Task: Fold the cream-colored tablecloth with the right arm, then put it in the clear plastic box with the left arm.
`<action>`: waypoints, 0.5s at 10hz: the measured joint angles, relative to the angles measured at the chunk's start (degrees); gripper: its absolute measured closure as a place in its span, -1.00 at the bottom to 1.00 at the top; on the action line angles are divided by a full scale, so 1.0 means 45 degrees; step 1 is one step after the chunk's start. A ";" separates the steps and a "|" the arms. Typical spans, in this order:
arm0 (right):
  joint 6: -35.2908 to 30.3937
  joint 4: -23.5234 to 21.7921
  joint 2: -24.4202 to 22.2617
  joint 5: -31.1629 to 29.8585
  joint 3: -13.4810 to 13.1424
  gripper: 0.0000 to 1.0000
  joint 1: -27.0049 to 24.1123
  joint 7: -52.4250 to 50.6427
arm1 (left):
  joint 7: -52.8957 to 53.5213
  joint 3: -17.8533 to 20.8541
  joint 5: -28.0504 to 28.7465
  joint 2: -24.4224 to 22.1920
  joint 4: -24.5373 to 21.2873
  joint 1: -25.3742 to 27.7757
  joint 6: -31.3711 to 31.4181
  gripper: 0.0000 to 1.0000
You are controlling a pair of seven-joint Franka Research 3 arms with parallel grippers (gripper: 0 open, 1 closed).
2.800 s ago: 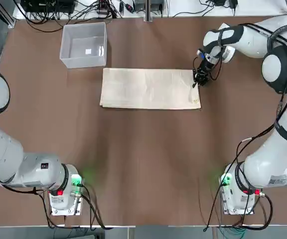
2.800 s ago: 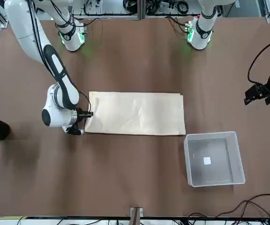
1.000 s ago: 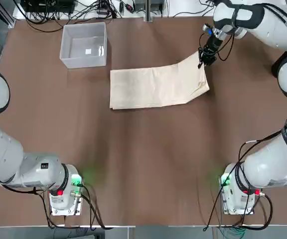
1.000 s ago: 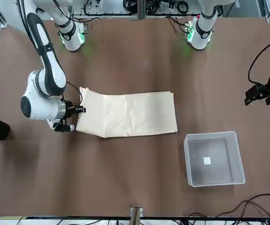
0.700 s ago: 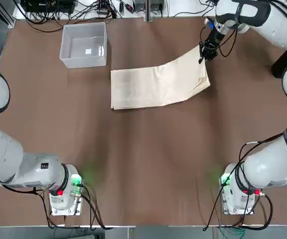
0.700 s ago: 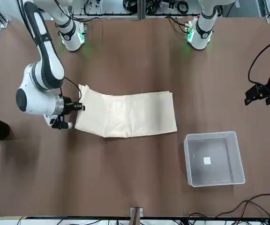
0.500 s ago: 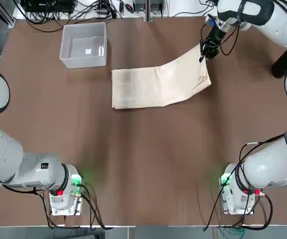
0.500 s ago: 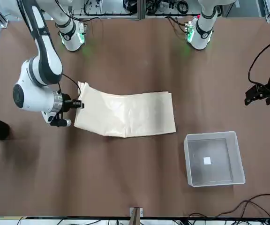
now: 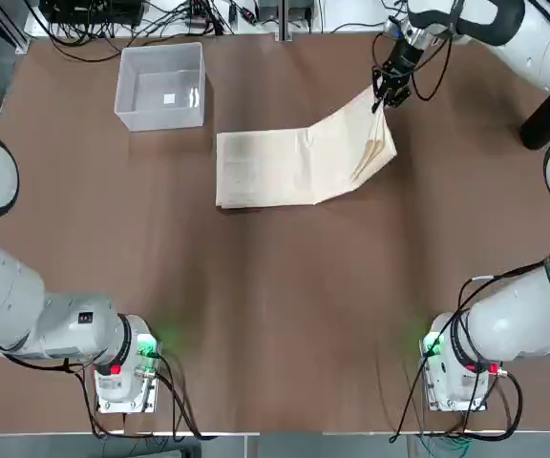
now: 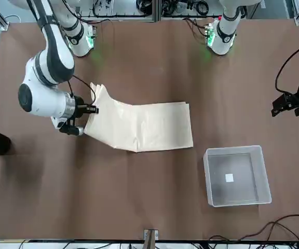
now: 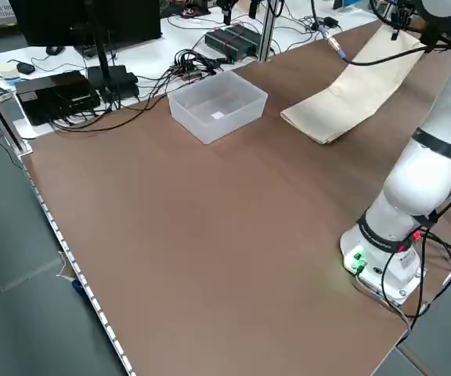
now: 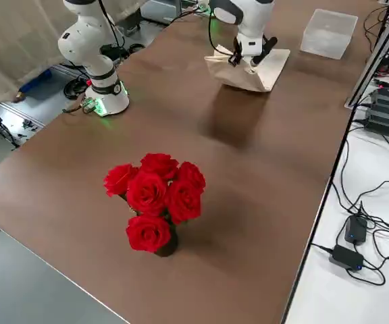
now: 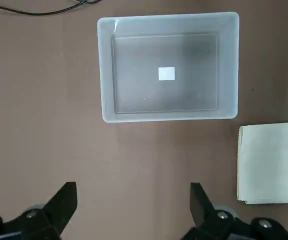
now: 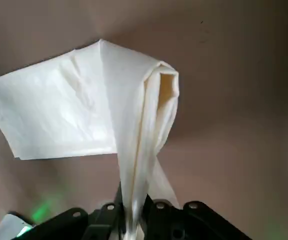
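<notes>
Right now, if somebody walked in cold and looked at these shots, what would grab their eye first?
Probably the cloth mid-table, one end pulled up off the surface by the right gripper, which is shut on its corner at the table's far side. Next, the bunch of red roses standing alone near the table's right edge. The clear box sits empty apart from a small white label, with the left gripper open above the table near it.
</notes>
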 joint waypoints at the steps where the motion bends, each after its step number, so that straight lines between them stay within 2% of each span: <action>1: -0.0328 0.0292 -0.0008 -0.0001 0.0001 0.83 0.0097 0.0324 | 0.0000 0.0003 0.0000 0.0001 0.0000 0.0001 0.0000 -0.99; 5: -0.0474 0.0764 -0.0011 -0.0007 0.0008 0.83 0.0887 0.1647 | 0.0000 0.0009 0.0000 0.0003 0.0000 0.0003 0.0000 -0.99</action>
